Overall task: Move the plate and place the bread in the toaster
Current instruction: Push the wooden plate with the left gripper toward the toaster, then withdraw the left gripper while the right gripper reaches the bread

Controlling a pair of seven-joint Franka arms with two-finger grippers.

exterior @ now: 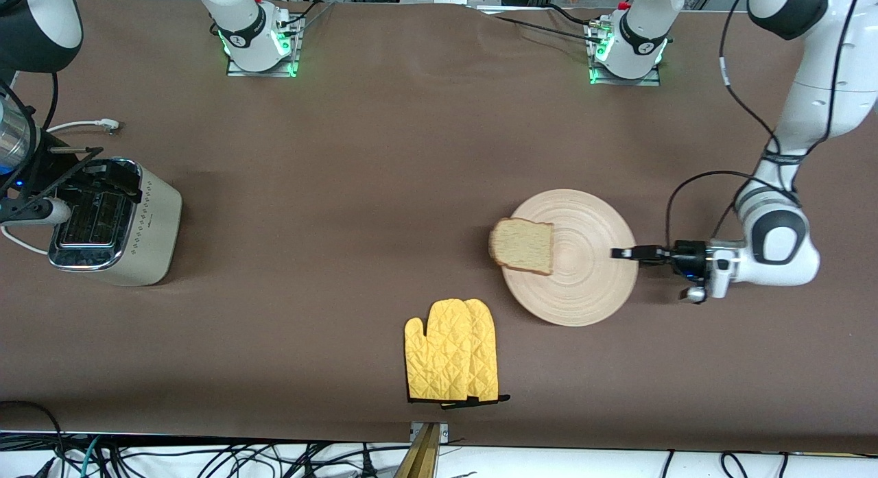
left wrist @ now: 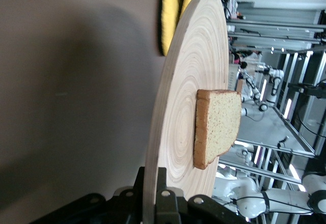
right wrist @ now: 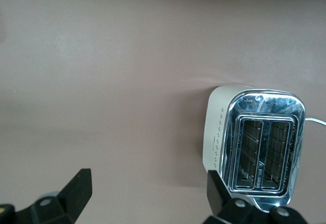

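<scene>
While I watch remotely, the brown table [exterior: 384, 156] carries everything but the raised plate and its bread. At the right arm's end stands the cream-beige two-slot toaster with chrome top [exterior: 113, 224], both dark slots unfilled; my right gripper [right wrist: 147, 193] hangs over the table just beside it, fingers spread apart, holding nothing. Toward the left arm's end is the round light wooden plate with ring grooves [exterior: 583, 272]; my left gripper [exterior: 623, 253] is clamped on its rim, one finger above and one below. The speckled wholegrain bread slice [exterior: 523, 245] lies on the plate's edge facing the toaster, overhanging slightly. A yellow quilted oven mitt [exterior: 451, 351] lies nearer the front camera, near the plate, not touching.
</scene>
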